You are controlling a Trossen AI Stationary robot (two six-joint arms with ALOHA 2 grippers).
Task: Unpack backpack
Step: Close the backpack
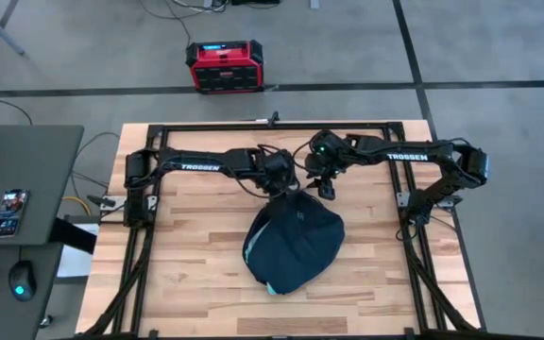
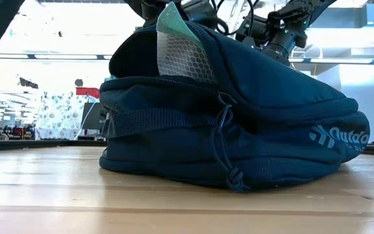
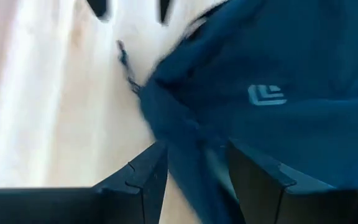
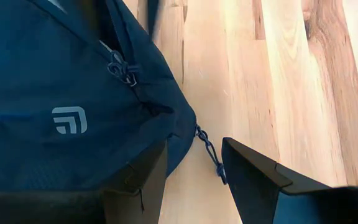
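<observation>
The dark navy-teal backpack (image 1: 293, 244) lies on its broad side in the middle of the wooden table. Its near left flap (image 2: 174, 39) stands raised, showing pale lining and a white mesh pocket. My left gripper (image 1: 281, 192) is at the backpack's far edge, open over its fabric (image 3: 197, 168). My right gripper (image 1: 326, 189) hovers just right of it, open, at the backpack's far right corner (image 4: 179, 134). A zipper pull cord (image 4: 211, 154) lies between its fingers, and I cannot tell whether they touch it. My left gripper is open over the backpack's fabric (image 3: 194, 155) at its far edge, coming from above. That edge lies low, and the backpack's body stays on the table.
A red-black box (image 1: 223, 64) sits on the floor beyond the table. A grey side desk at the left holds a phone (image 1: 9, 212) and a mouse (image 1: 22, 280). Black frame rails (image 1: 140, 255) run along the table's sides. Bare wood lies near the front edge (image 1: 206, 302).
</observation>
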